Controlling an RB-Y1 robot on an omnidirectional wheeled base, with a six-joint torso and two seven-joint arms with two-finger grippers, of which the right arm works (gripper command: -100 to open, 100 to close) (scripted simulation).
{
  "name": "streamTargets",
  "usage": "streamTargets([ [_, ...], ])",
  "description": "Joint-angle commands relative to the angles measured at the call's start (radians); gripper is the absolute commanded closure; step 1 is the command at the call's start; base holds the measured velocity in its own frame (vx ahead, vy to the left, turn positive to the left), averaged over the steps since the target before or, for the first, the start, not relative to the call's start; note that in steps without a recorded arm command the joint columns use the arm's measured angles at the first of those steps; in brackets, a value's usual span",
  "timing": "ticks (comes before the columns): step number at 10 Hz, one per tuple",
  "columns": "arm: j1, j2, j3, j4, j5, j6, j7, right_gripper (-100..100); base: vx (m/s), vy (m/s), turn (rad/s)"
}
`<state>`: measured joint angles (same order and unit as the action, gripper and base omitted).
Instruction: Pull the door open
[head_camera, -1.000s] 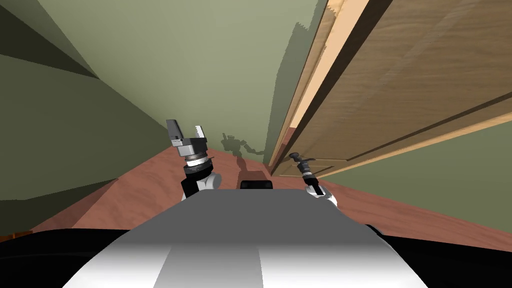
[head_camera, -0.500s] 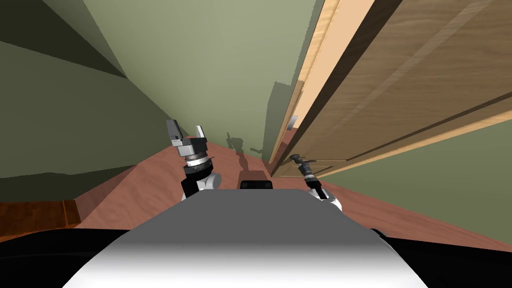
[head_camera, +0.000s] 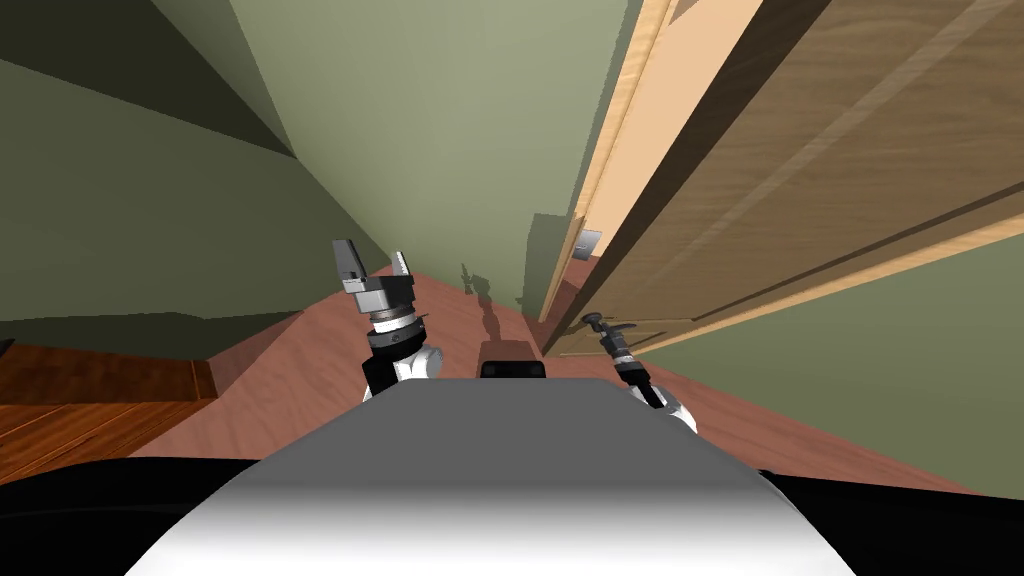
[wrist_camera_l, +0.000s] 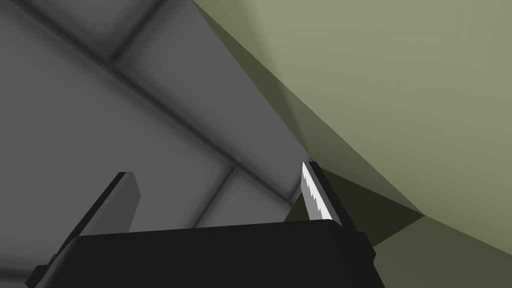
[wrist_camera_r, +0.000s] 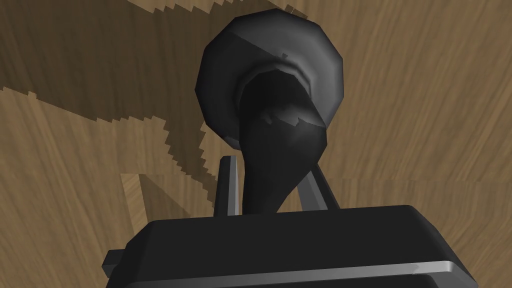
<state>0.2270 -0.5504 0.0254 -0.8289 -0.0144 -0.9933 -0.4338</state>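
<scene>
At the door's free edge on our right, our right hand (wrist_camera_r: 270, 172) is clamped on the dark door handle (wrist_camera_r: 272, 145). Its lever runs from the door face straight back between the fingers (wrist_camera_r: 227, 187). The wooden door (head_camera: 800, 170) stands ajar from its pale frame (head_camera: 645, 125). The pull, we judge, goes back towards us. Our left hand (head_camera: 373, 262) hangs spread and empty, well apart.

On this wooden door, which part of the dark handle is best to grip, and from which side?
Grip the lever, not the round base: it is narrow enough to pinch. Come straight at the door face, as the right gripper does now.
</scene>
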Motion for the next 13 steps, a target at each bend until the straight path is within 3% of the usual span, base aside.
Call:
streamTargets([
  [1,0.0,0.0,0.0,0.0,0.0,0.0,0.0,100,-0.07,-0.028,0.026],
  [2,0.006,-0.005,0.004,0.014,0.002,-0.023,-0.006,100,-0.147,-0.035,0.239],
  [9,0.022,-0.03,0.009,0.055,0.003,-0.095,-0.023,100,-0.201,-0.078,0.167],
  [11,0.026,-0.036,0.01,0.065,0.004,-0.114,-0.028,100,-0.207,-0.073,0.138],
  [12,0.025,-0.031,0.013,0.056,0.005,-0.101,-0.027,100,-0.091,-0.031,0.036],
  [13,0.029,-0.033,0.015,0.066,0.005,-0.116,-0.03,100,-0.132,-0.042,0.18],
])
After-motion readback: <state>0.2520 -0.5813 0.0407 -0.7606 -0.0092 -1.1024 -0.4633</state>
